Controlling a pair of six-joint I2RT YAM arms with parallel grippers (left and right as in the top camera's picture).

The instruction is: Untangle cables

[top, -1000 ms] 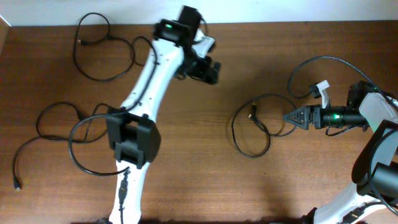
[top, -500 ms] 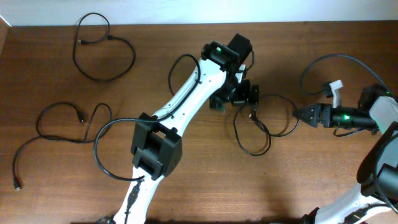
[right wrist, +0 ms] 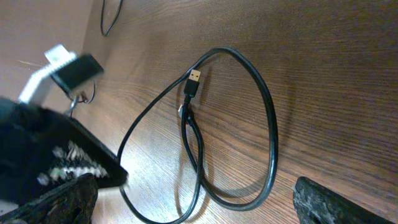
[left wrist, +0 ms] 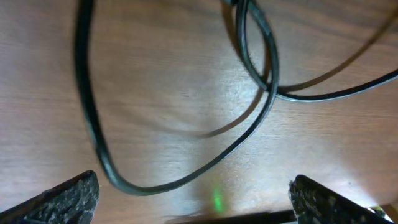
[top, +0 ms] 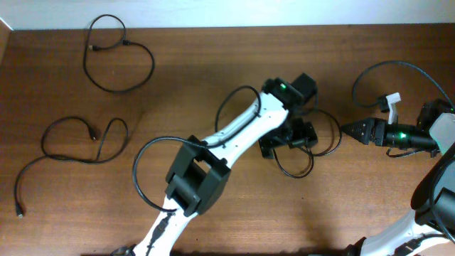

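Three thin black cables lie on the wooden table. One loops at the far left (top: 151, 65), a longer one trails down the left side (top: 78, 161), and a third is coiled right of centre (top: 293, 174). My left gripper (top: 288, 140) hovers over that coil, open; in its wrist view the cable (left wrist: 93, 124) curves just ahead of the wide-apart fingertips (left wrist: 68, 199) of the left gripper (left wrist: 196, 208). My right gripper (top: 350, 130) points at the coil from the right, open (right wrist: 199, 205), with nothing between its fingers. The coil (right wrist: 271, 124) ends in a gold-tipped plug (right wrist: 194, 77).
The left arm (top: 234, 131) stretches diagonally from the front edge to mid-table. A thick arm cable (top: 384, 65) with a white tag (top: 389, 102) arcs above the right gripper. The table's far edge meets a white wall (top: 284, 11).
The left arm swung from the far centre down and to the right, and is still moving over the coiled cable. The right gripper drew back slightly to the right.
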